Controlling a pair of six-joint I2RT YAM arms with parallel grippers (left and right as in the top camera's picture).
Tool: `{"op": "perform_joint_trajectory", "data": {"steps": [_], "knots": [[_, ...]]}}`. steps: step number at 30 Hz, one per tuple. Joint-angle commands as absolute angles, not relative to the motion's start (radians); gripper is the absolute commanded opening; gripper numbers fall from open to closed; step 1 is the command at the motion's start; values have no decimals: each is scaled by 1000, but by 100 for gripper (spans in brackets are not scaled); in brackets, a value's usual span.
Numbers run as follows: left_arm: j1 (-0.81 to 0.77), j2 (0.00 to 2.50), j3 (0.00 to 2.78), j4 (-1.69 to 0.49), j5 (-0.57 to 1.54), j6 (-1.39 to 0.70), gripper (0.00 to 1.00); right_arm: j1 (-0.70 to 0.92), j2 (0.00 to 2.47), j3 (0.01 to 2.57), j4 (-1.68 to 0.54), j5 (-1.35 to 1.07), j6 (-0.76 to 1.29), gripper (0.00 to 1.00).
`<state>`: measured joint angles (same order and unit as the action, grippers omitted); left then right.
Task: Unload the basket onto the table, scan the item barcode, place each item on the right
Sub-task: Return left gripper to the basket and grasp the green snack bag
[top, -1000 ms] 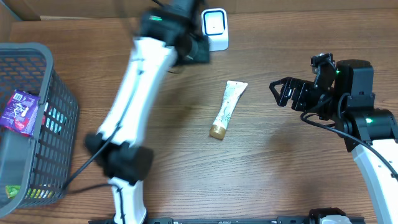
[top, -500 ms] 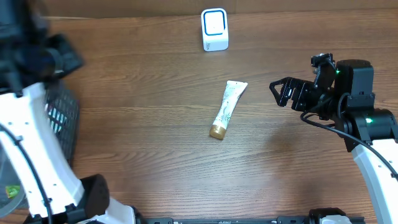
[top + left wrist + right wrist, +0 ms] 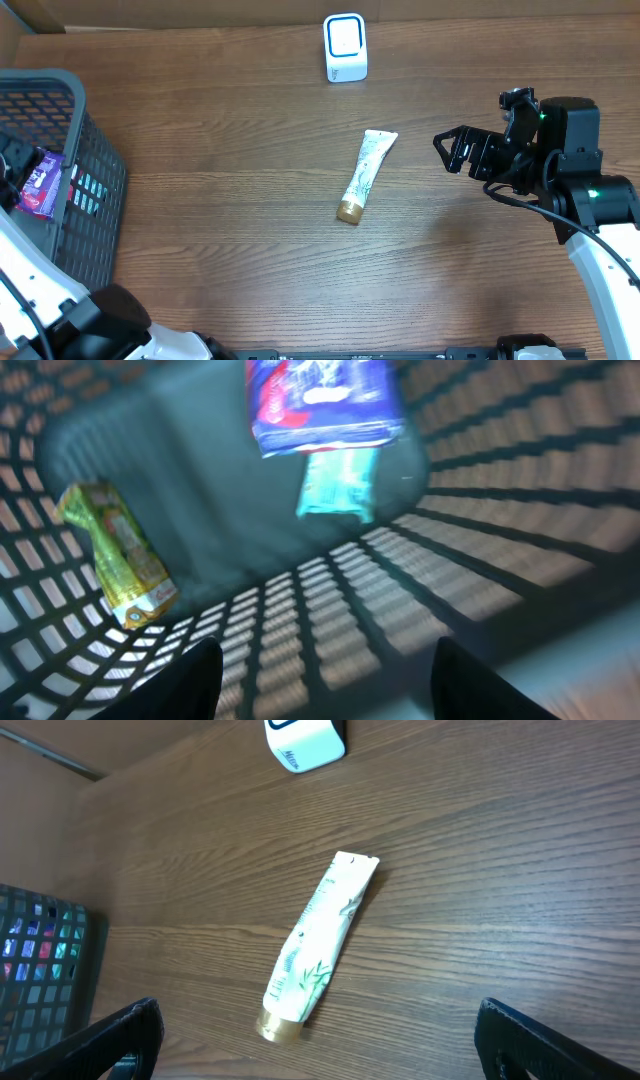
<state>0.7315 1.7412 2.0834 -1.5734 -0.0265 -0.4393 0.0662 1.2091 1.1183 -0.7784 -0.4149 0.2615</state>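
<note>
I am seeing the tube (image 3: 366, 176) lying on the desk (image 3: 250, 250), long axis pointing toward the scanner (image 3: 345, 47), left of and nearer the right pincer (image 3: 443, 155), which is gaping wide and empty, while the part-open, empty left pincer (image 3: 325, 670) is hanging in the basket (image 3: 100, 190)

Place looked like mock shop checkout, set up in robot lab. Signs of shop: grey plastic basket (image 3: 100, 200) at table edge, holding packed goods: purple packet (image 3: 38, 182), yellow-green packet (image 3: 118, 555), teal packet (image 3: 338, 482). Small white-and-blue scanner (image 3: 345, 47) stood at far side of wooden table (image 3: 250, 260). Printed tube (image 3: 365, 175) lay loose on wood. Signs of lab: white robot arm (image 3: 600, 260) with black joints and cable, at table side.
</note>
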Motion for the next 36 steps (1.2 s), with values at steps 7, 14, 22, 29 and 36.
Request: {"op": "perform_joint_trajectory", "data": {"steps": [7,14,22,29,36], "knots": [[858,1741,1627,-1259,75,-472,64,68,1202,1140,-772,-419,257,100],[859,1741,1450,-1226,29,-550,68,68,1202,1140,-778,-420,258,100],[875,1740,1434,-1250,-68,-633,73,68,1202,1140,-786,-420,257,100],[949,1741,1433,-1349,-215,-822,92,68,1203,1140,-806,-420,258,100],[1032,1741,1374,-1230,-221,-835,100,68,1203,1139,-810,-420,258,100]]}}
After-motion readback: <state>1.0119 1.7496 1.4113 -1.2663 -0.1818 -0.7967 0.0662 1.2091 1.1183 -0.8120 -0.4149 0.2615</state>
